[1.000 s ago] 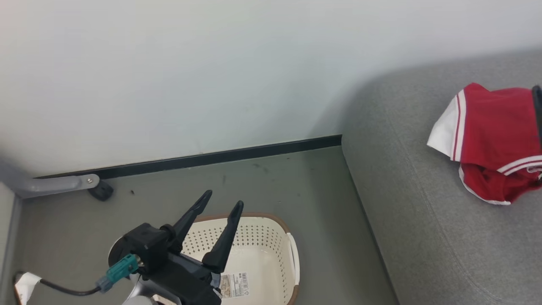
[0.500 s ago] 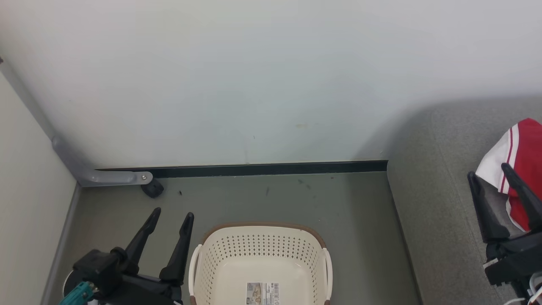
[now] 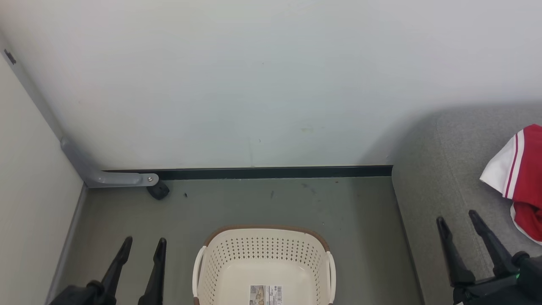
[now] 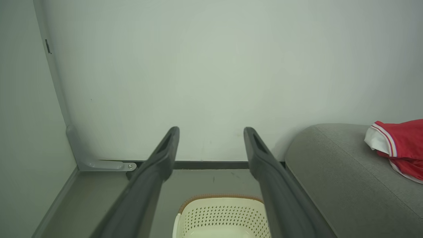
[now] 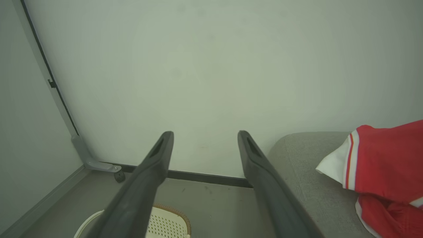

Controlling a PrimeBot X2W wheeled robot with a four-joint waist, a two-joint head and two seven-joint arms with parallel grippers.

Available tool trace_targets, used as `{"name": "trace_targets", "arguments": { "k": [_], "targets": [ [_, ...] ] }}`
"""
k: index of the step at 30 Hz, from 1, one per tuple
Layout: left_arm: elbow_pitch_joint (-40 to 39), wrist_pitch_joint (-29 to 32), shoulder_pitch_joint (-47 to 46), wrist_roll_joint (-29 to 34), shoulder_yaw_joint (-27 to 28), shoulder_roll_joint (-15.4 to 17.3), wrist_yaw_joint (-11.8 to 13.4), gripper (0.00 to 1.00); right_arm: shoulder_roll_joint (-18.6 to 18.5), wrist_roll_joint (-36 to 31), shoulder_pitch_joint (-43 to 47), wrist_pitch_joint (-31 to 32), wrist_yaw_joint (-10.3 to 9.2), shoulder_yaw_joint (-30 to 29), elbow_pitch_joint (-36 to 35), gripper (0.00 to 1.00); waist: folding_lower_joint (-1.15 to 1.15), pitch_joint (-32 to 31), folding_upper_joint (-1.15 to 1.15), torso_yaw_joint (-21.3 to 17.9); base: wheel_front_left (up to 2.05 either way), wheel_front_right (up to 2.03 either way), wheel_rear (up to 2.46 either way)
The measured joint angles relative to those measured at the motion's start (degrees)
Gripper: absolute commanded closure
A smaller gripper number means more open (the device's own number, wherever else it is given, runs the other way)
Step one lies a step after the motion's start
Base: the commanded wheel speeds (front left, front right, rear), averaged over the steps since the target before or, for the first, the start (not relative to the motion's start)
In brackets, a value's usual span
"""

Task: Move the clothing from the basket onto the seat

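Now, with left gripper [image 3: 145,240] and right gripper [image 3: 457,216] spread empty (basket [image 3: 266,228] looks bare), a careless swing could drag the clothing [image 3: 523,169] off the seat [image 3: 444,169].

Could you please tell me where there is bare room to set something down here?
The seat is bare between its rounded left edge and the clothing; the floor is bare between basket and skirting. Crowded: the seat's right side, under the clothing.
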Motion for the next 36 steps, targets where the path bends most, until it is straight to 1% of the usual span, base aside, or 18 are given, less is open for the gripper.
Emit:
{"name": "trace_targets", "arguments": {
  "k": [4, 8, 13, 19, 23, 36],
  "targets": [
    [0.0, -0.2, 2.7, 0.5, 2.0, -1.1, 0.5, 0.0, 1.6, -0.7, 1.6, 0.0, -0.4, 0.1, 0.0, 0.0, 0.0, -0.5, 0.01, -0.2, 0.0, 0.0, 0.0],
    [0.5, -0.5, 4.0, 1.2, 3.6, -2.6, 1.0, 0.0, 2.0, -1.3, 2.4, 0.0, -0.57, -0.2, 0.0, 0.0, 0.0, -1.3, 0.01, -0.4, 0.0, 0.0, 0.0],
    [0.3, -0.5, 5.5, 3.2, 4.8, -4.8, 0.9, 0.0, 2.8, -4.2, 3.7, 0.0, -1.07, 0.5, -0.2, 0.0, -0.01, -2.2, 0.01, -0.6, 0.0, 0.0, 0.0],
    [-0.6, -0.5, 7.0, 4.5, 6.2, -6.2, 1.0, 0.0, 3.7, -5.0, 4.6, 0.0, -1.13, 0.2, -0.9, 0.0, 0.0, -2.4, 0.01, -0.8, 0.0, 0.0, 0.0],
    [-1.3, -0.5, 7.1, 6.5, 7.2, -6.7, 1.0, 0.0, 4.1, -5.0, 4.6, 0.0, -1.13, -0.3, -1.3, 0.0, 0.0, -2.3, 0.01, -0.8, 0.0, 0.0, 0.0],
    [-2.5, -0.5, 7.3, 8.9, 9.4, -8.1, 1.0, 0.0, 5.2, -5.6, 4.7, 0.0, -1.05, -1.6, -1.6, 0.0, 0.0, -1.3, 0.01, -0.9, 0.0, 0.0, 0.0]
  ]
}}
